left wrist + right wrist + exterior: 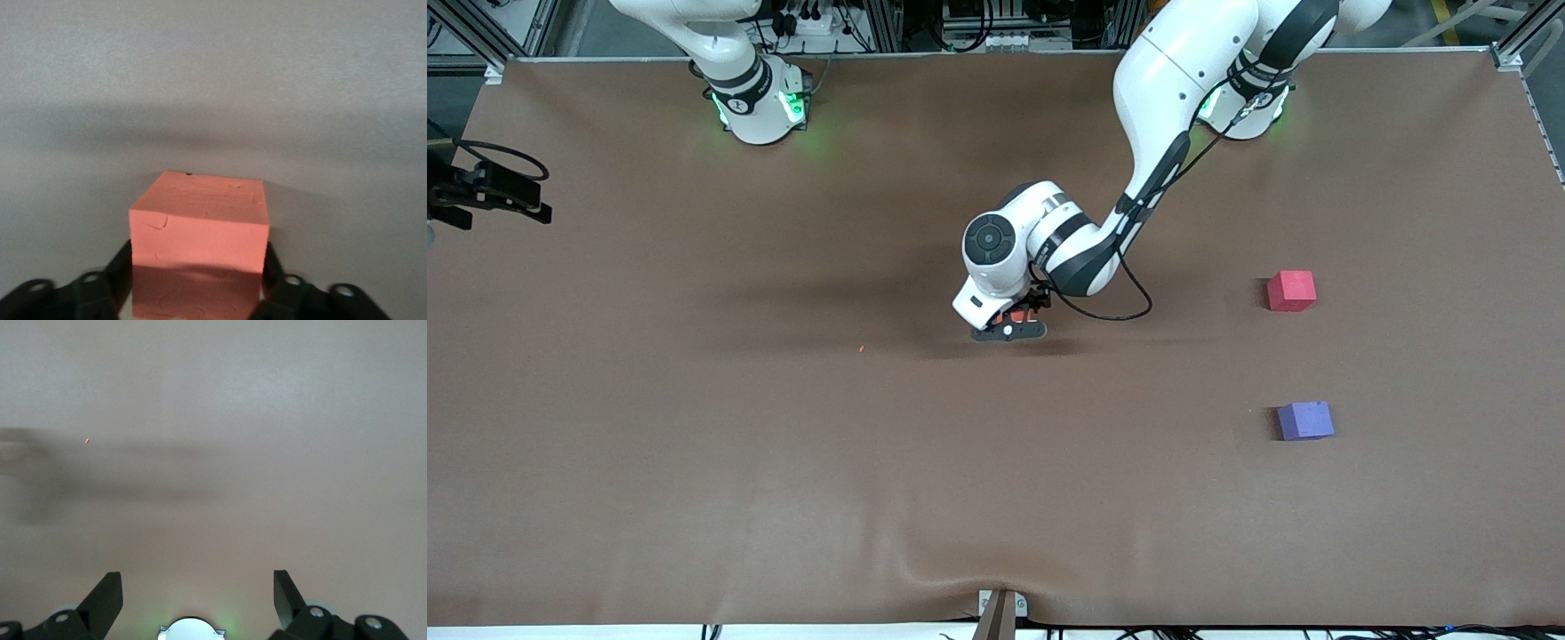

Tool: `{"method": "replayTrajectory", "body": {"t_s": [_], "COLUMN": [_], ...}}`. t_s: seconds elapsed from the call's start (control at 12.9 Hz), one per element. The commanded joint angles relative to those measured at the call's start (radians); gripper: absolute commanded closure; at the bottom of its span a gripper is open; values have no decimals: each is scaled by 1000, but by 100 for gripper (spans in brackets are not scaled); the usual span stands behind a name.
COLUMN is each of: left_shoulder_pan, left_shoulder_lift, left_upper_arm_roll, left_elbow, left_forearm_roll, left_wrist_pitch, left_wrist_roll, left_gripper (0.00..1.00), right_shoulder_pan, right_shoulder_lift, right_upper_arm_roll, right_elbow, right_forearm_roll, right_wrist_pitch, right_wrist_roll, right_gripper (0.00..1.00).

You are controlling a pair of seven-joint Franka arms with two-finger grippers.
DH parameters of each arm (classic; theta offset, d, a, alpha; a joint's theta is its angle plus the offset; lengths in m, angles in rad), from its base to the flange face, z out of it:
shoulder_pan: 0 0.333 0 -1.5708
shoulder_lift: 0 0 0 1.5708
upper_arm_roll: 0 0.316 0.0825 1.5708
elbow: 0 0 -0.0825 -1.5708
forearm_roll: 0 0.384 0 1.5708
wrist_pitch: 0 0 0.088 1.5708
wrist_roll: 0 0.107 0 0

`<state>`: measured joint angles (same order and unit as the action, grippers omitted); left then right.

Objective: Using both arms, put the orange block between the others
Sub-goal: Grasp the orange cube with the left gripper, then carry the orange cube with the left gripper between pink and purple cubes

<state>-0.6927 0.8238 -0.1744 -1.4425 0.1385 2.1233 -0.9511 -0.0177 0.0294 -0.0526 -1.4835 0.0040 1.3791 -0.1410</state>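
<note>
The orange block [1017, 316] [200, 213] rests on the brown table near its middle. My left gripper [1009, 327] [198, 275] is down over it, and its black fingers [121, 268] are closing in on two facing sides of the block. In the front view the hand hides most of the block. The others lie toward the left arm's end of the table: a pinkish-red cube [1291, 291] and a purple cube [1305, 420] nearer the front camera, with a gap between them. My right gripper [197, 593] hangs open over bare table by its own base, holding nothing, and waits.
A tiny orange speck [861, 348] [87, 441] lies on the mat toward the right arm's end. My right gripper juts in at that end's table edge. The green-lit arm bases [760, 107] stand along the table edge farthest from the front camera.
</note>
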Motion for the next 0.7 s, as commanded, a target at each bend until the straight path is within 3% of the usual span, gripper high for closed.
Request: {"method": "replayTrajectory", "body": {"t_s": [0.0, 0.31, 0.62], "left_shoulder_pan": [34, 198, 415], "left_shoulder_lift": [-28, -191, -411], "left_upper_arm_roll": [0, -11, -14], "left_elbow": [-7, -30, -209], "left_forearm_roll": [19, 20, 18], "left_wrist_pitch": [1, -115, -154], "left_wrist_roll": [-34, 50, 350], "left_gripper": [100, 100, 100], "right_shoulder_pan": [15, 15, 15], "right_shoulder_lift": [-9, -9, -9], "right_upper_arm_roll": [-13, -15, -15], "right_elbow": [8, 14, 20], "right_forearm_roll": [-6, -6, 45], "right_wrist_pitch": [-23, -47, -58], "right_wrist_roll": [21, 28, 57], "right_gripper": [0, 0, 0]}}
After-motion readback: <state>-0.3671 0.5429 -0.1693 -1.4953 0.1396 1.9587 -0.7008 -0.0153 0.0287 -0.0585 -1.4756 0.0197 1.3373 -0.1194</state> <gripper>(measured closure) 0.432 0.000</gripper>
